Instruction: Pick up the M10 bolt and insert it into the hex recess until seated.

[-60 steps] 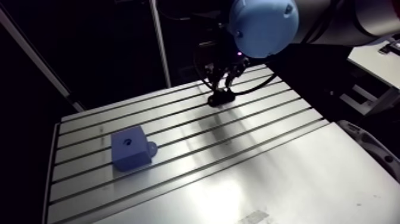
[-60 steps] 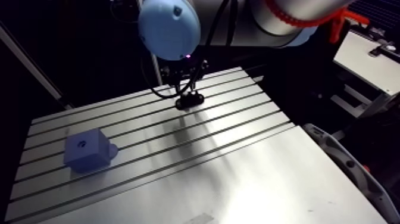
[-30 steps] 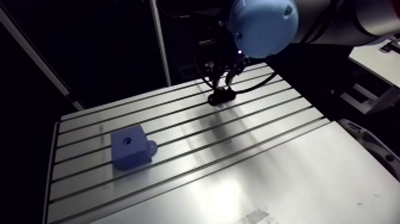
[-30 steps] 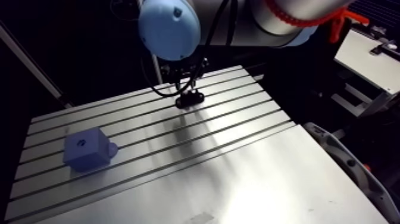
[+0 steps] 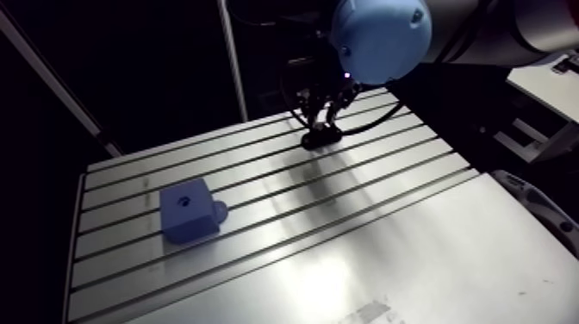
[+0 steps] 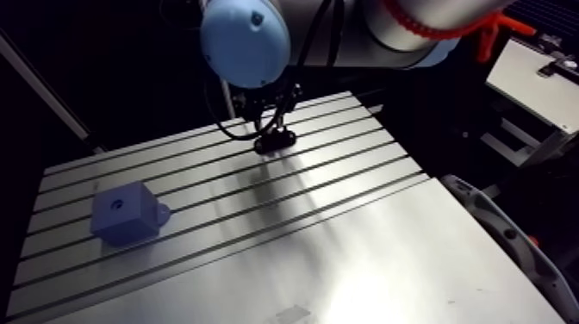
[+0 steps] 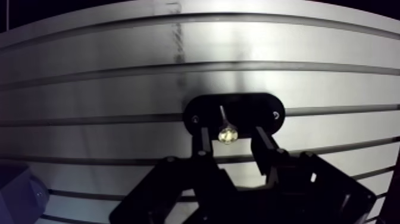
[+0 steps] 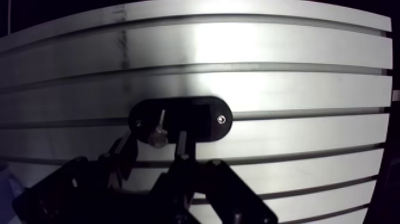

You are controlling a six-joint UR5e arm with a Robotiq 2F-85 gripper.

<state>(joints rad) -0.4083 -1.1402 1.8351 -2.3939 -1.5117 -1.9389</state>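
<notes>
M10 bolt (image 7: 227, 134) and blue block (image 5: 188, 214) are both carried by the slotted aluminium table (image 5: 388, 250), the largest thing in view. Parallel dark slots are cut along the far part of the table's top, while the near part is plain sheet on which a bright glare is reflected.

The blue block is set across the slots toward one end of the table. A small dark opening, the hex recess (image 5: 182, 203), is seen in its top face, and nothing is seen in it. A rounded lug is carried on the side of the block that faces the arm. The block is kept well apart from the bolt.

A black oval holder (image 7: 262, 108) is laid flat on the table near its far edge, with a small screw at each end. The bolt is held standing in this holder, with its bright head turned toward the wrist camera and its thin shank running down to the black plate.

The gripper (image 7: 231, 134) is lowered over the holder. In the wrist view its two fingers (image 7: 204, 140) are spread, one on each side of the bolt head, and a dark gap is seen between each finger and the head, so nothing is gripped.
</notes>
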